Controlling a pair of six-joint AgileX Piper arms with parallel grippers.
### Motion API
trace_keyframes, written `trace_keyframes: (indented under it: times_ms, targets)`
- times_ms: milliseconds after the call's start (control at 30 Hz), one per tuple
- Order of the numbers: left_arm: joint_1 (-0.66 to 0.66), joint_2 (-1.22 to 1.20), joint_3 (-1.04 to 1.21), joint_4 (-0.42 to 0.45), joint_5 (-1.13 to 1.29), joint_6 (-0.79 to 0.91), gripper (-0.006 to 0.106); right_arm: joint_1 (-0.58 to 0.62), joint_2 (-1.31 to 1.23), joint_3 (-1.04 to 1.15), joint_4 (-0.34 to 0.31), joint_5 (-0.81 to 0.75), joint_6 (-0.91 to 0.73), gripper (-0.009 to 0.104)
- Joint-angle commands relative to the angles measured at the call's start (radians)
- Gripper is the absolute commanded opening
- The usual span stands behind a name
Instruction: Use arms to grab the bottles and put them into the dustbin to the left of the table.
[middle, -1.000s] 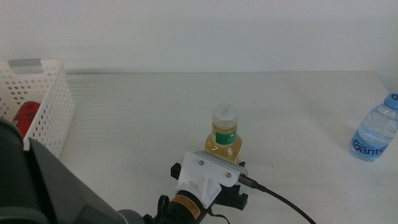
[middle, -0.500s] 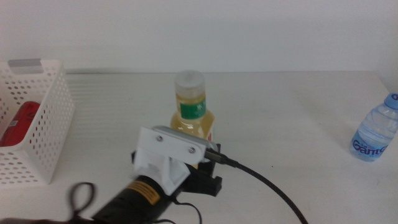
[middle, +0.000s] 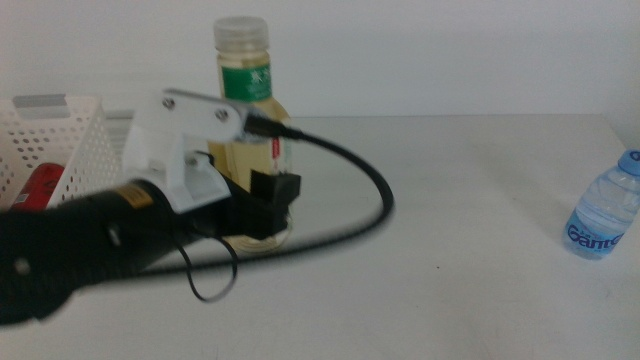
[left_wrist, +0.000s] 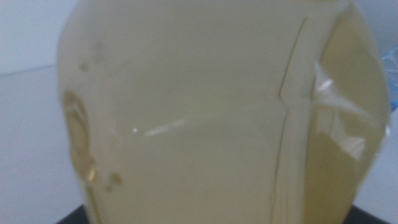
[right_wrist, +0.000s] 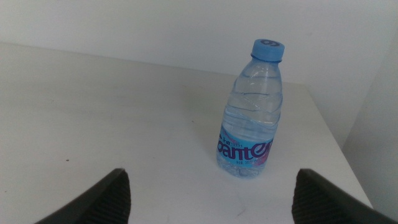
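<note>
My left gripper (middle: 260, 205) is shut on the lower body of the clear bottle of yellow liquid (middle: 245, 100), holding it upright in the air over the table (middle: 450, 170), just right of the dustbin (middle: 75, 150). That bottle (left_wrist: 199, 112) fills the left wrist view. The blue-capped water bottle (middle: 603, 215) stands at the table's far right edge. In the right wrist view my right gripper (right_wrist: 214, 202) is open, a short way back from the water bottle (right_wrist: 252, 118), with nothing between its jaws.
A red can (middle: 35, 185) lies inside the white perforated dustbin. A black cable (middle: 350, 215) loops from the left wrist across the middle of the table. The table ends just right of the water bottle.
My left arm has lifted the yellow bottle and carried it up and left toward the dustbin. The water bottle has not moved.
</note>
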Motion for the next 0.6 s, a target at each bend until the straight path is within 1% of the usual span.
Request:
trace_keyframes:
  times_ms: [0, 133, 333, 500, 567]
  targets:
    - [0.058, -0.038, -0.089, 0.011, 0.009, 0.006, -0.005, -0.007, -0.027, -0.009, -0.005, -0.08, -0.003, 0.068]
    - [0.135, -0.038, -0.142, 0.023, 0.114, 0.016, -0.005, -0.007, -0.027, -0.009, -0.005, -0.08, -0.003, 0.068]
    - [0.26, -0.038, -0.154, 0.022, 0.165, 0.016, -0.005, -0.007, -0.027, -0.009, -0.005, -0.08, -0.003, 0.068]
    - [0.32, -0.038, -0.158, 0.023, 0.212, 0.016, -0.005, -0.007, -0.027, -0.009, -0.005, -0.08, -0.003, 0.068]
    - [0.337, -0.034, -0.179, 0.032, 0.292, 0.02, -0.005, -0.007, -0.027, -0.009, -0.005, -0.08, -0.003, 0.068]
